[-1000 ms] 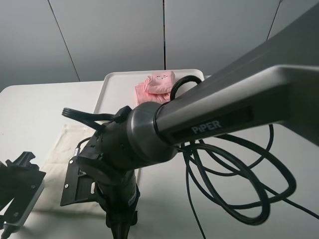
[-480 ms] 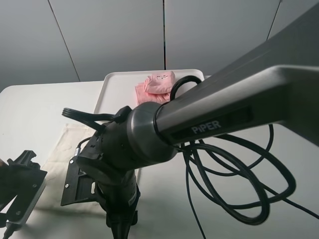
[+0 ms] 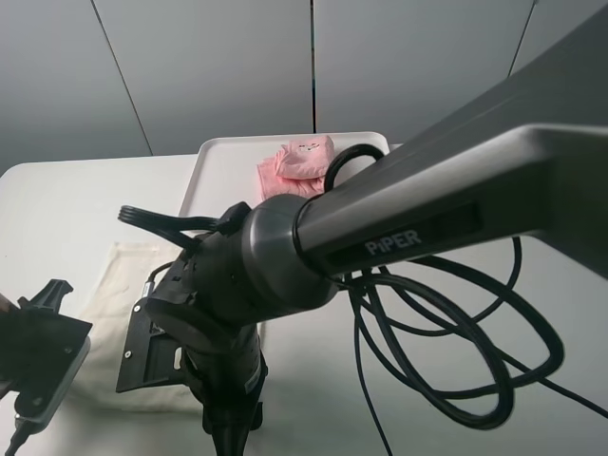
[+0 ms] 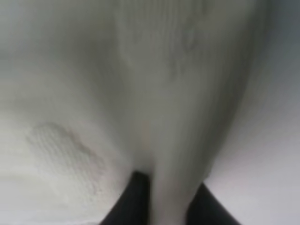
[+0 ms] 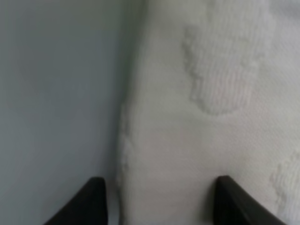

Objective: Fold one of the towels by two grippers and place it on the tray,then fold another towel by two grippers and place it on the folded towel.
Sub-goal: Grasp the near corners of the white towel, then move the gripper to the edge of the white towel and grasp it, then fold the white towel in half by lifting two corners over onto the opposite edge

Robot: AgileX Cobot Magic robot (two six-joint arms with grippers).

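Observation:
The pale pink towel lies folded in a small bundle on the white tray at the back. The cream towel is spread flat on the table in front of the tray, largely hidden behind my right arm. At the towel's near left corner, my left gripper is shut on a raised ridge of cream towel. My right gripper stands open low over the cream towel's other edge, its fingers wide apart with fabric lying flat between them.
The right arm's black cables loop over the table on the right side. A grey panelled wall stands behind the table. The table's left part is bare white surface.
My left gripper has closed on the cream towel's corner and shifted slightly right; the towel's left edge has drawn inward. The right arm has not moved.

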